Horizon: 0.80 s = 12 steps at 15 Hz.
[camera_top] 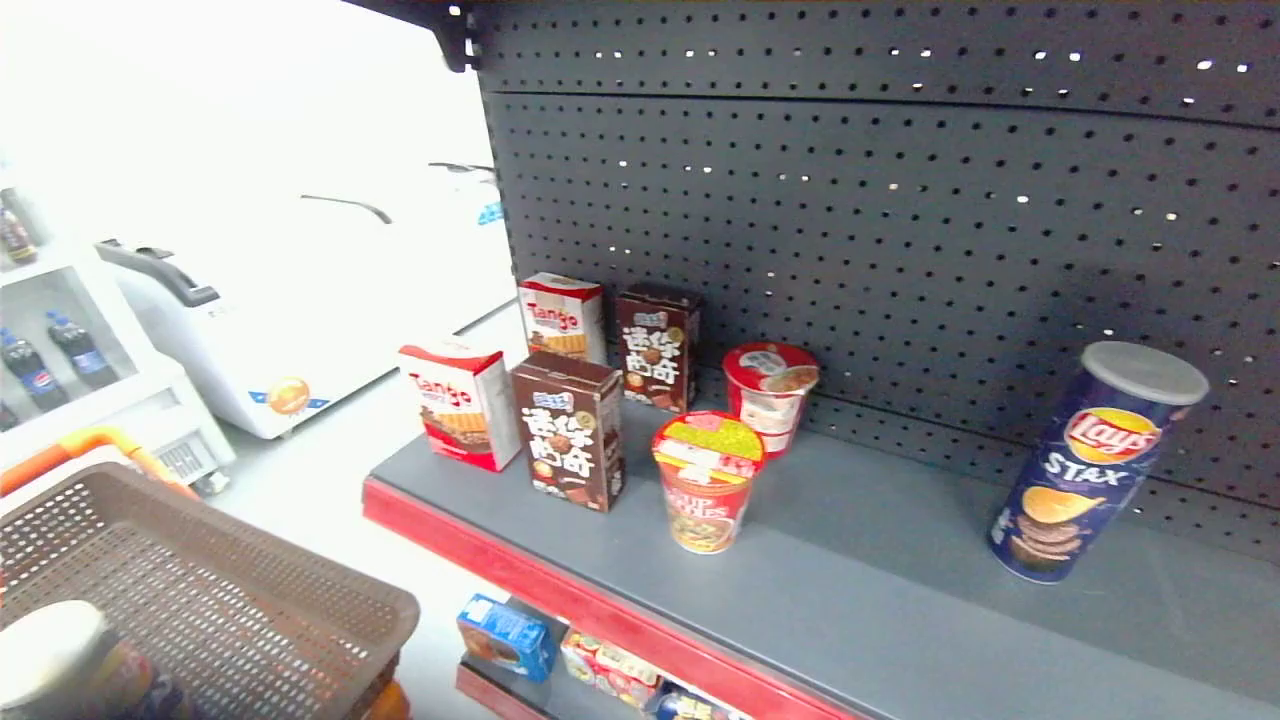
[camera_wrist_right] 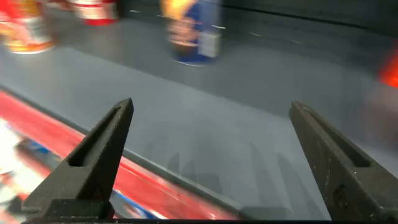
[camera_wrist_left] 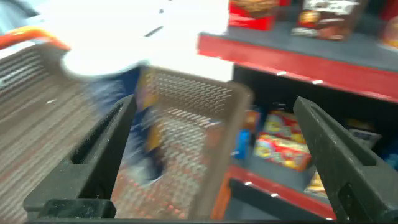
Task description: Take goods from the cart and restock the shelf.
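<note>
The grey shelf (camera_top: pixel 900 600) carries a blue chips can (camera_top: pixel 1095 465), upright, well apart from the snack boxes (camera_top: pixel 568 430). The brown cart basket (camera_top: pixel 250 600) holds a white-lidded can (camera_top: pixel 60 660). The left hand (camera_wrist_left: pixel 214 102) gapes wide over the basket; the right hand (camera_wrist_right: pixel 211 106) is spread wide over the shelf.

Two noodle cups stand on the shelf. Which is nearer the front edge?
The cup with the yellow-green lid; it stands forward, beside the front brown box. The red-and-white-lidded cup sits farther back, near the pegboard.
</note>
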{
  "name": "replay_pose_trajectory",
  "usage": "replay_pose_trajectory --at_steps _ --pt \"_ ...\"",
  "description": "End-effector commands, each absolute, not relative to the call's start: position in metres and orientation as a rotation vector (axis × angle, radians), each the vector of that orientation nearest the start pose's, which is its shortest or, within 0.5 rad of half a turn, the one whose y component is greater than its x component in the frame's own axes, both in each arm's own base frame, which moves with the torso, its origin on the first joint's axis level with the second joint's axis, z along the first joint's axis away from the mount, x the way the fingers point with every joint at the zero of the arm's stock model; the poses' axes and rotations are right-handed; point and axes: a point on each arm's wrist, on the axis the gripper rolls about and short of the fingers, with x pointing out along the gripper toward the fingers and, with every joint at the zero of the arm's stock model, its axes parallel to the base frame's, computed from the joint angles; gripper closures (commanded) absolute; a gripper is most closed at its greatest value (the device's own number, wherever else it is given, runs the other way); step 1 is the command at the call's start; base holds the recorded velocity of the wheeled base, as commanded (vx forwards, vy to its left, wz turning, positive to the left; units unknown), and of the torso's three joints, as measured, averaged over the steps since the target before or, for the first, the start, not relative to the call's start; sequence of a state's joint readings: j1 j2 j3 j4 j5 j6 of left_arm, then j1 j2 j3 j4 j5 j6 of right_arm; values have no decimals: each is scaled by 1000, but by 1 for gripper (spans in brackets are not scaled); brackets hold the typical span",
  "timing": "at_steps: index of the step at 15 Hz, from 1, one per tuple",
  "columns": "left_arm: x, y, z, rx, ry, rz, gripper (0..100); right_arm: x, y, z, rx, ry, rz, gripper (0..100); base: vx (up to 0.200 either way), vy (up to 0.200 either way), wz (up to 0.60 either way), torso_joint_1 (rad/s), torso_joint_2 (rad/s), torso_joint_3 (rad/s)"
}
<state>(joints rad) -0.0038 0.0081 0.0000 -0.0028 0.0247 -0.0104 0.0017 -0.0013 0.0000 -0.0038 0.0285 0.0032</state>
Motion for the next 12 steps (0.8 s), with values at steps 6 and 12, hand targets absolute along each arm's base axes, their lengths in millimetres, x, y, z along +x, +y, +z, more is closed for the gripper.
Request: replay_pose_trajectory --at_steps 6,12 --pt "-22 1 76 -11 6 22 0 -23 1 76 6 -5 29 0 0 0 600 3 3 3" --pt "-22 1 76 -5 6 18 0 -23 1 76 6 -5 29 0 0 0 0 0 0 0"
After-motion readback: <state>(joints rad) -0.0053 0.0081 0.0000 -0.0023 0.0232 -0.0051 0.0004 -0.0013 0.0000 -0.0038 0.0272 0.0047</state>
